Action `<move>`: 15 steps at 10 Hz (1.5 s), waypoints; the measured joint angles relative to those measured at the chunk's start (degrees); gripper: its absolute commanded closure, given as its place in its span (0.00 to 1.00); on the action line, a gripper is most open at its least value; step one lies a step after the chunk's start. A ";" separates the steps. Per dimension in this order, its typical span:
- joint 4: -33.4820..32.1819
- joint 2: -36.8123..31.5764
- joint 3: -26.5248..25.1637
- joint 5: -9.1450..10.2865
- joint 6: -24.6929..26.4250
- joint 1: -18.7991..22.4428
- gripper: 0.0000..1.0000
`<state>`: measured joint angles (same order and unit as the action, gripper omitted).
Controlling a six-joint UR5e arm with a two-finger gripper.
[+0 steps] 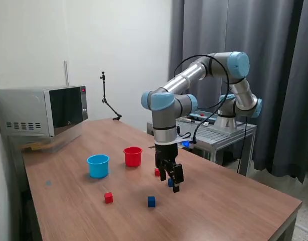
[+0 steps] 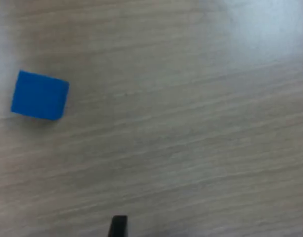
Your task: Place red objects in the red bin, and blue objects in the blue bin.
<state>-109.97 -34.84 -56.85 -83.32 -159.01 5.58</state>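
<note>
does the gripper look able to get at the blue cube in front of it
Probably yes: the blue cube sits alone on bare table, nothing around it, and the gripper hangs open just above, empty.

I saw the light blue cup (image 1: 98, 165) and the red cup (image 1: 133, 156) upright, left of centre in the exterior view. One red cube (image 1: 108, 198) and one blue cube (image 1: 151, 201) lay lower down; another red cube (image 1: 157, 171) and another blue cube (image 1: 170, 183) sat mid-frame, partly hidden.
</note>
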 measured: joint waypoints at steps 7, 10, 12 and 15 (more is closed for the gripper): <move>-0.17 3.50 3.05 -0.04 0.06 -0.04 0.00; -1.48 3.76 3.76 -0.14 -0.57 -0.34 0.00; -1.75 3.85 4.33 -0.17 -1.77 -1.11 0.00; -1.82 4.43 5.24 -0.11 -2.51 -1.79 0.00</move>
<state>-111.79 -30.41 -51.61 -83.43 -161.52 3.79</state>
